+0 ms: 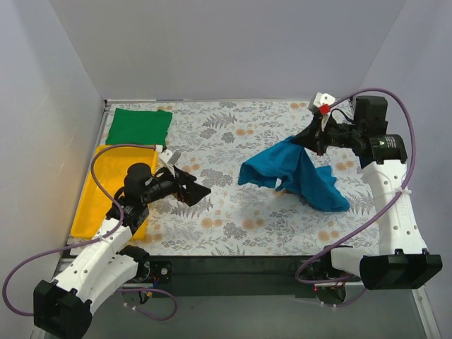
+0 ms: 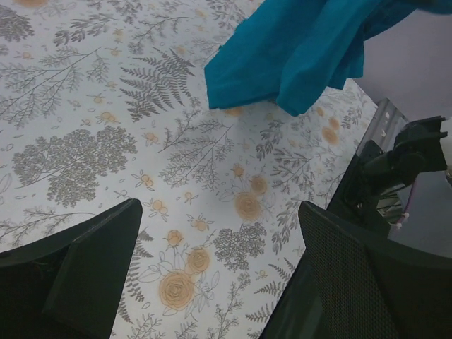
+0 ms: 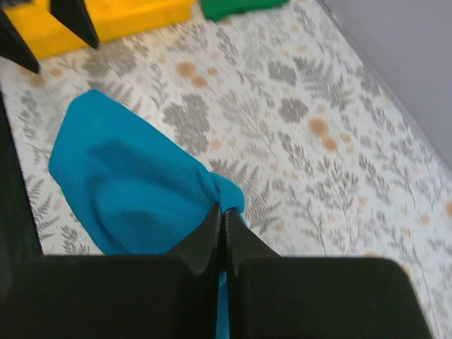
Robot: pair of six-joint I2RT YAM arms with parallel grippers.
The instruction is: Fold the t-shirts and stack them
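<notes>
The teal-blue t-shirt point(image 1: 293, 173) hangs crumpled from my right gripper point(image 1: 311, 141), which is shut on an upper edge of it and holds it lifted, with its lower part trailing on the floral cloth. In the right wrist view the closed jaws pinch a fold of the teal shirt point(image 3: 134, 183) at my right gripper point(image 3: 223, 210). The green t-shirt point(image 1: 139, 126) lies folded flat at the far left corner; its edge shows in the right wrist view point(image 3: 236, 7). My left gripper point(image 1: 201, 191) is open and empty over the cloth, left of the teal shirt point(image 2: 304, 49), with its jaws point(image 2: 219, 261) wide apart.
A yellow plastic tray point(image 1: 106, 187) lies along the left edge, under my left arm, and shows in the right wrist view point(image 3: 120, 18). The floral cloth point(image 1: 233, 219) covers the table. Grey walls close in at the back and sides.
</notes>
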